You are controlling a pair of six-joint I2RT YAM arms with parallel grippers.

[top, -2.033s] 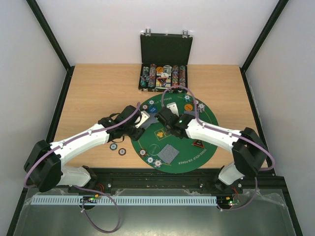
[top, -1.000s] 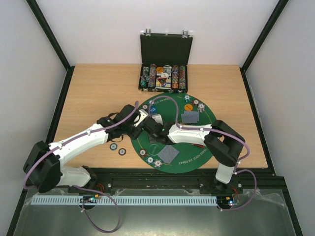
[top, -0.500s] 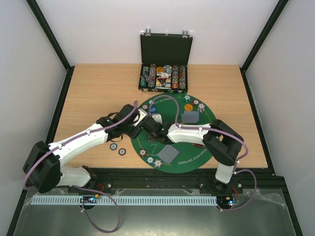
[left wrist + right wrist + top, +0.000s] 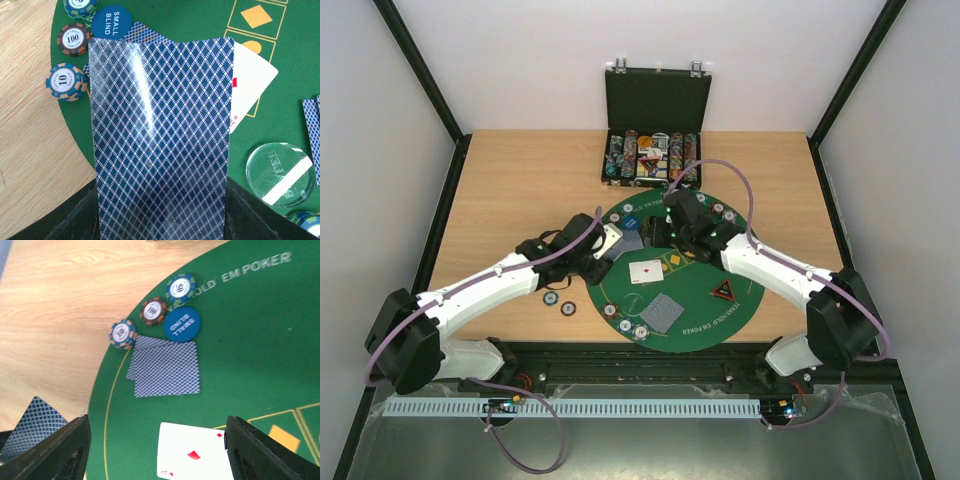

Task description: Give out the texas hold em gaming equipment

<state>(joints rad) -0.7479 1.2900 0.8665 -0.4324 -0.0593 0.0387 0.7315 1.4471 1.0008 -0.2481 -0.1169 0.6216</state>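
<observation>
My left gripper (image 4: 610, 243) is shut on a deck of blue-backed playing cards (image 4: 160, 140) at the left rim of the green mat (image 4: 695, 300). Over the mat's far middle, my right gripper (image 4: 665, 232) stands open and holds nothing. Below it an ace of diamonds (image 4: 192, 452) lies face up. Two face-down cards (image 4: 165, 365) lie beside the blue small-blind button (image 4: 182, 324) and three striped chips (image 4: 153, 311). Another face-down pile (image 4: 663, 312) sits near the front edge, by the black-and-red triangular marker (image 4: 724, 292).
The black hinged case (image 4: 653, 155) with chip rows stands open at the back of the wooden table. Two chips (image 4: 558, 302) lie on the wood left of the mat; three more (image 4: 625, 323) sit on its near rim. A clear dealer button (image 4: 280, 175) lies near the held deck.
My right gripper opened and let go of one card, now face up on the mat's middle. It then swung away from the deck toward the mat's far side. The left arm stayed put.
</observation>
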